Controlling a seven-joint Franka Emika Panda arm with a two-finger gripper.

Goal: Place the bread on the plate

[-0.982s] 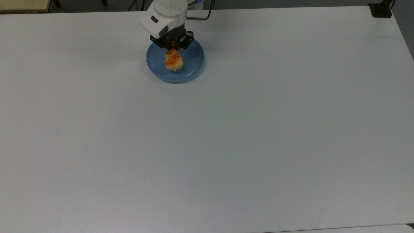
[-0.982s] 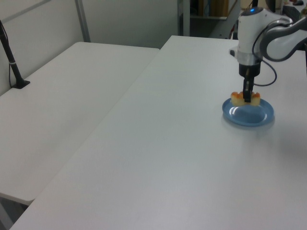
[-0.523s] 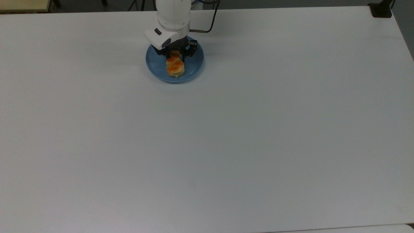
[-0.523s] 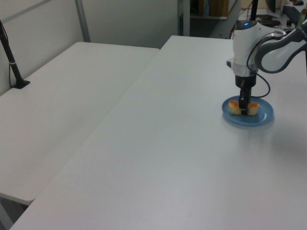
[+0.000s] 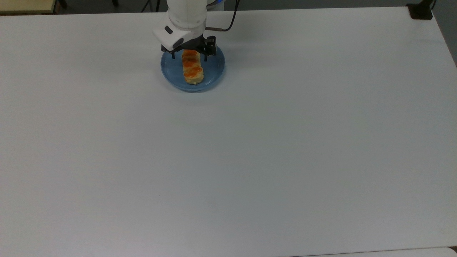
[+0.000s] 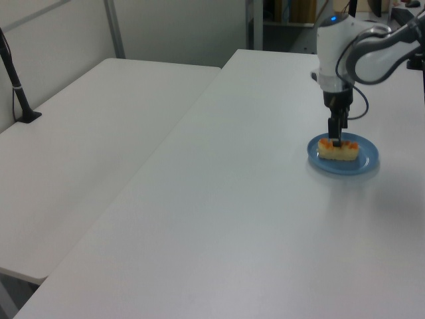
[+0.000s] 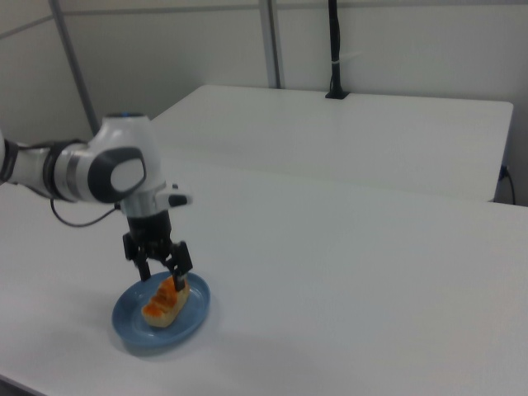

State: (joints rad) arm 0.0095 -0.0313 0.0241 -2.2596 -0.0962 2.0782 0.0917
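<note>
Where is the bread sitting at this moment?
The bread lies flat on the blue plate, near the far edge of the white table in the top view, left of centre. The open hand straddles its far end.

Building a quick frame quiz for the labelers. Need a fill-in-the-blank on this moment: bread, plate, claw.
1. The bread lies on the ____ plate.
2. The claw is ____, its fingers on either side of the bread without gripping it.
3. The plate stands on a ____ table.
4. In the top view, the plate is near the table's ____ edge.

Missing words: blue; open; white; top
</note>
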